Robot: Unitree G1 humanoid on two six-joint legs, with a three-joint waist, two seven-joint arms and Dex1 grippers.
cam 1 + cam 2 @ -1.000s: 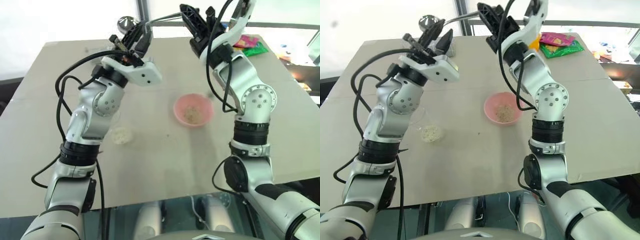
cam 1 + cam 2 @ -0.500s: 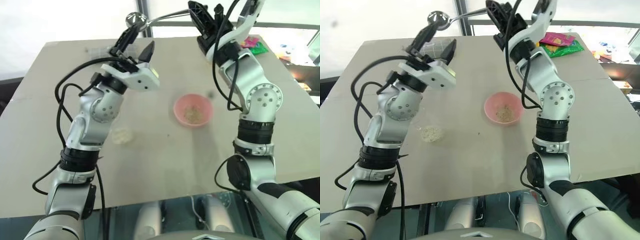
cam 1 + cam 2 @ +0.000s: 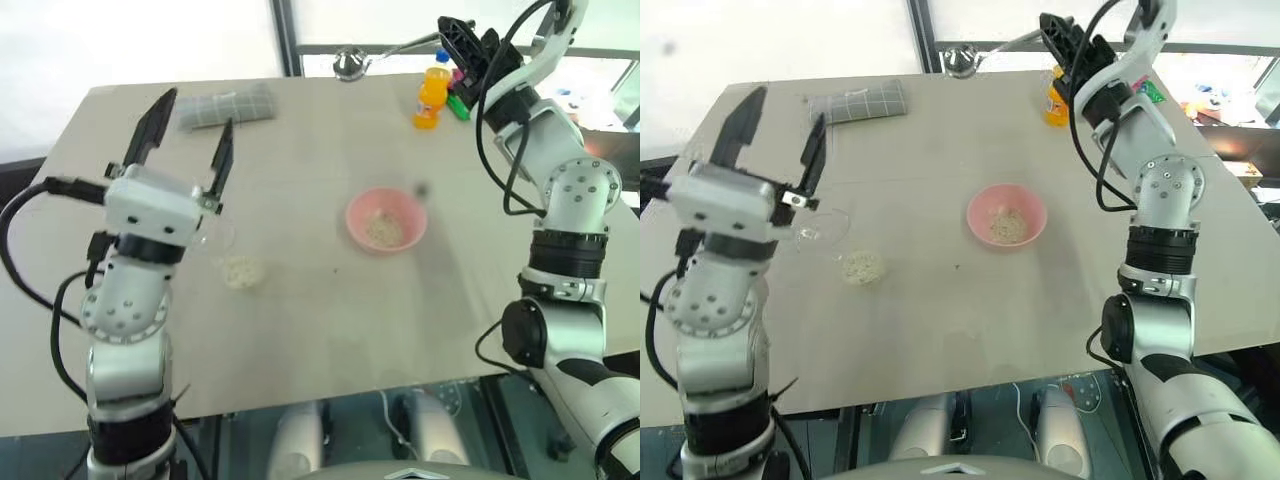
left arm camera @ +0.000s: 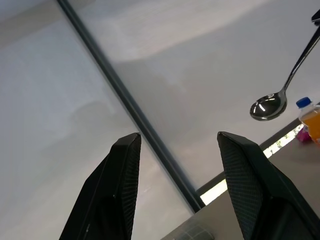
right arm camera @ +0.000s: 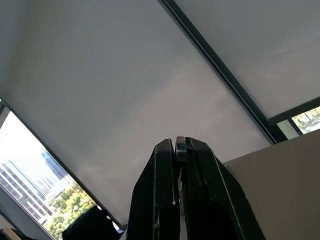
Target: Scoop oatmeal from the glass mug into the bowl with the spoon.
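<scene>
Up at the top right of the head views, the right gripper (image 3: 458,38) is pinching the handle end of the spoon (image 3: 352,64), whose shiny oval bowl is hanging over the worktop's (image 3: 320,320) far edge near an orange bottle (image 3: 430,98). Meanwhile the left wrist view is showing that spoon from below, and the left gripper (image 4: 180,145) is standing spread and empty. Near centre, the pink bowl (image 3: 386,220) is holding some oatmeal, and the glass mug (image 3: 823,229) is sitting at left with a small heap of oats (image 3: 241,271) inside.

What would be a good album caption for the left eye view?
Right gripper holds the spoon high beyond the pink bowl; left gripper open.
</scene>
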